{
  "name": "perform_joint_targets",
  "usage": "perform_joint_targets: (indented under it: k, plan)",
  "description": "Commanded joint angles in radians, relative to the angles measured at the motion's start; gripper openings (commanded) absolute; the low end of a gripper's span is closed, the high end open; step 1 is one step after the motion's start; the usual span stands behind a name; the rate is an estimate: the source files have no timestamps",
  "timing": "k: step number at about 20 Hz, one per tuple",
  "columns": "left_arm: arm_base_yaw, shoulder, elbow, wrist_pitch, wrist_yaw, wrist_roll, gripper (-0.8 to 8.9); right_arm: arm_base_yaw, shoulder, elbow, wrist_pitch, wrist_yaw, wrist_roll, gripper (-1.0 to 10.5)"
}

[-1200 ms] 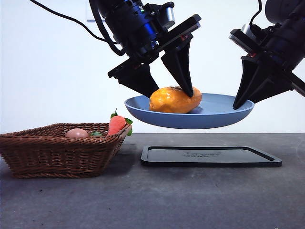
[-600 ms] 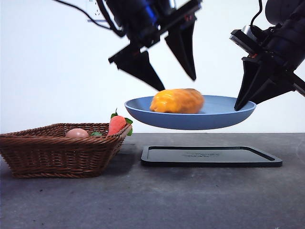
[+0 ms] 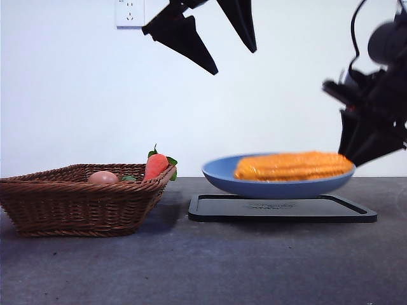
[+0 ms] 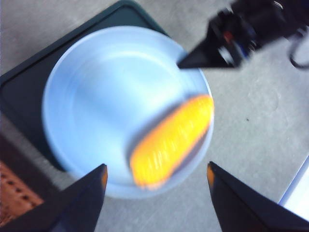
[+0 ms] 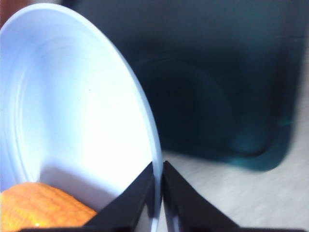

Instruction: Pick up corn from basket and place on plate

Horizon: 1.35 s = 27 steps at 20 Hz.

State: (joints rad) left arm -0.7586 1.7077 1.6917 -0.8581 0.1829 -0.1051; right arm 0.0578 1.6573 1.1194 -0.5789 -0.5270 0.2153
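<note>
The corn [image 3: 294, 166] lies lengthwise in the blue plate [image 3: 254, 187], which hangs tilted just above the black tray [image 3: 280, 208]. My right gripper [image 3: 348, 157] is shut on the plate's right rim; in the right wrist view its jaws [image 5: 157, 170] pinch the rim beside the corn [image 5: 38, 209]. High above the plate, my left gripper [image 3: 234, 62] is open and holds nothing. Its wrist view looks down past its gripper [image 4: 157, 166] onto the corn [image 4: 171, 140] in the plate [image 4: 106, 87]. The wicker basket [image 3: 76, 203] stands at the left.
A carrot [image 3: 156, 165] and a small tan egg-like ball [image 3: 103, 177] stay in the basket. The tray [image 5: 217, 96] lies under the plate, right of the basket. A wall socket [image 3: 130, 13] is on the back wall.
The left gripper let go of the corn and rose towards the top. The right gripper lowered the plate with the corn, moving it right, close over the tray.
</note>
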Motion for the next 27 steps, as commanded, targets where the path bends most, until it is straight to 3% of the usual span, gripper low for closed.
perform_joint_targets:
  k: [1, 9, 17, 21, 27]
  plan:
    - [0.002, -0.026, 0.022, -0.017, -0.001, 0.023, 3.39, -0.020, 0.103, 0.089, 0.017, -0.007, 0.010, 0.0]
    - [0.019, -0.097, 0.022, -0.028, -0.006, 0.023, 3.39, -0.029, 0.367, 0.354, -0.019, -0.008, 0.010, 0.0]
    - [0.035, -0.100, 0.022, -0.037, -0.011, 0.027, 3.39, -0.029, 0.401, 0.367, -0.053, 0.006, -0.029, 0.1]
    - [0.045, -0.100, 0.022, -0.040, -0.011, 0.033, 3.38, -0.028, 0.401, 0.368, -0.045, 0.005, -0.029, 2.0]
    - [0.066, -0.100, 0.022, -0.063, -0.012, 0.066, 3.37, -0.051, 0.336, 0.368, -0.151, 0.003, -0.063, 2.2]
